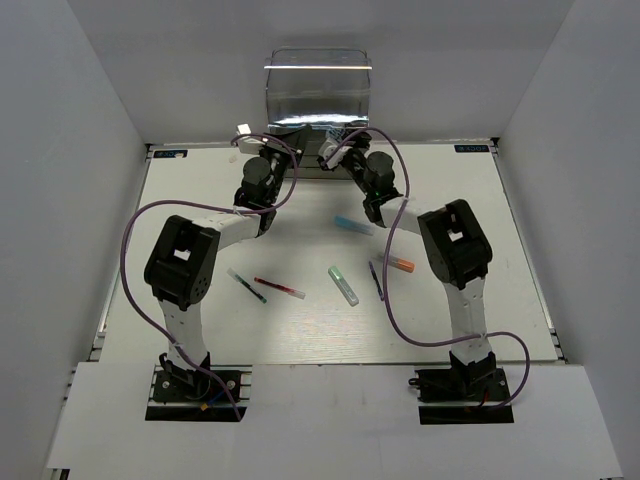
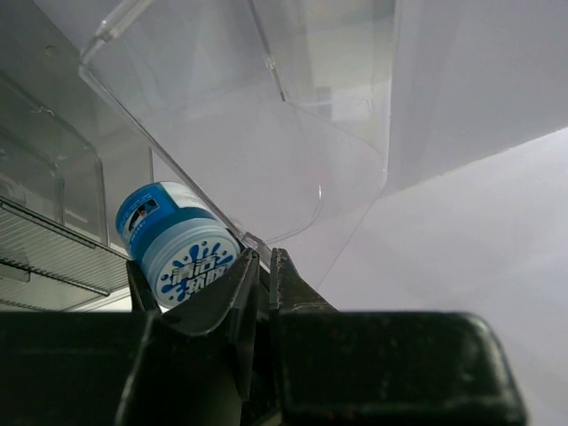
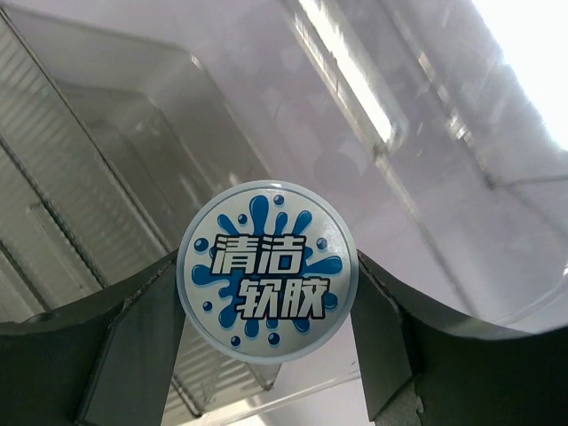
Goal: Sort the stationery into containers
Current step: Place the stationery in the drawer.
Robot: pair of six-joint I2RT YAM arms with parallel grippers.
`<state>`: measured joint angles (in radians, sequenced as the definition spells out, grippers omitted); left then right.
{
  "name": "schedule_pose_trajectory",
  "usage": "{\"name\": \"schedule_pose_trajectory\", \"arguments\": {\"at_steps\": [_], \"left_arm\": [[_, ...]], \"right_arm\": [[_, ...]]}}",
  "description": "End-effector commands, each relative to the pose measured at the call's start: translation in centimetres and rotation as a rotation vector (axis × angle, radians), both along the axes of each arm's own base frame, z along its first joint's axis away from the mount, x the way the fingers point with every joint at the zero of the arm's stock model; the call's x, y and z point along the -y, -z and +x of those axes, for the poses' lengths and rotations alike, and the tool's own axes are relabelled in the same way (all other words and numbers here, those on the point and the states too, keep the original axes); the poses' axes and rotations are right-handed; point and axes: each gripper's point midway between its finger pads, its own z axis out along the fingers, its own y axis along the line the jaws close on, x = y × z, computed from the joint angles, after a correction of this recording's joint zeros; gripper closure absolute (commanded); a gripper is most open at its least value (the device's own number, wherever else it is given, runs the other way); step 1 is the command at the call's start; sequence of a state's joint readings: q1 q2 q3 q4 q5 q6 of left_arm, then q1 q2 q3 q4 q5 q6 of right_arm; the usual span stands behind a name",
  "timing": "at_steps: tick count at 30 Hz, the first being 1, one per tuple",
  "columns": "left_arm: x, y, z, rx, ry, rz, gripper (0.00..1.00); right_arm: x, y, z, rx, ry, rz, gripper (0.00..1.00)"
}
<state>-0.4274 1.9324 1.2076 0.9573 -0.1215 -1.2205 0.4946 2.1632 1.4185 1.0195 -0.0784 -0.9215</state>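
While the right gripper [image 3: 268, 282] clamps the roll [image 3: 266, 266], cabinet [image 3: 133, 133] walls crowd close.

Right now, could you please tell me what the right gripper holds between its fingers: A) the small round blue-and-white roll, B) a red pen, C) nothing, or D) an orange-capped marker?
A: in the right wrist view, the small round blue-and-white roll sits clamped between the fingers of the right gripper.
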Motion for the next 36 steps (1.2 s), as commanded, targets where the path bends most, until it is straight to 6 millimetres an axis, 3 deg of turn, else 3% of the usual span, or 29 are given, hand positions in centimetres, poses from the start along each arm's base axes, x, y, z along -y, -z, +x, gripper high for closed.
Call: {"name": "schedule_pose_trajectory", "arguments": {"at_steps": [1, 13, 25, 28, 29, 30, 31, 34, 36], "left_arm": [[-1.2, -7.4, -1.7, 0.146, -0.009, -0.065, 1.00], [-1.1, -7.8, -1.8, 0.156, 0.000, -0.065, 1.00], [-0.9, -8.6, -1.9, 0.169, 0.008, -0.067, 1.00], [-0.8, -6.5, -2.1, 0.123, 0.018, -0.043, 1.00], [-0.9, -7.0, -2.3, 0.134, 0.015, -0.037, 1.00], [-0.9, -5.6, -2.3, 0.106, 0.015, -0.025, 0.99], [-1.1, -5.6, -2.7, 0.101, 0.011, -0.009, 0.95], [-1.0, -2.5, -2.8, 0.023, 0.016, 0.053, 0.83], [-1.0, -2.0, -3.1, 0.009, 0.020, 0.088, 0.77]], "right_arm": [[1.3, -3.8, 1.2, 0.043, 0.043, 0.108, 1.00], [2.7, -1.6, 5.0, -0.123, 0.139, 0.181, 1.00], [2.8, 0.5, 5.0, -0.301, 0.154, 0.298, 1.00], [2.9, 0.4, 4.7, -0.323, 0.149, 0.322, 1.00], [2.8, 0.3, 4.7, -0.322, 0.146, 0.322, 1.00], [2.8, 0.4, 4.7, -0.329, 0.145, 0.327, 1.00], [2.6, 0.5, 4.5, -0.333, 0.139, 0.329, 1.00], [2.6, 0.4, 4.5, -0.339, 0.138, 0.332, 1.00], [2.5, 0.5, 4.4, -0.346, 0.137, 0.335, 1.00]]}}
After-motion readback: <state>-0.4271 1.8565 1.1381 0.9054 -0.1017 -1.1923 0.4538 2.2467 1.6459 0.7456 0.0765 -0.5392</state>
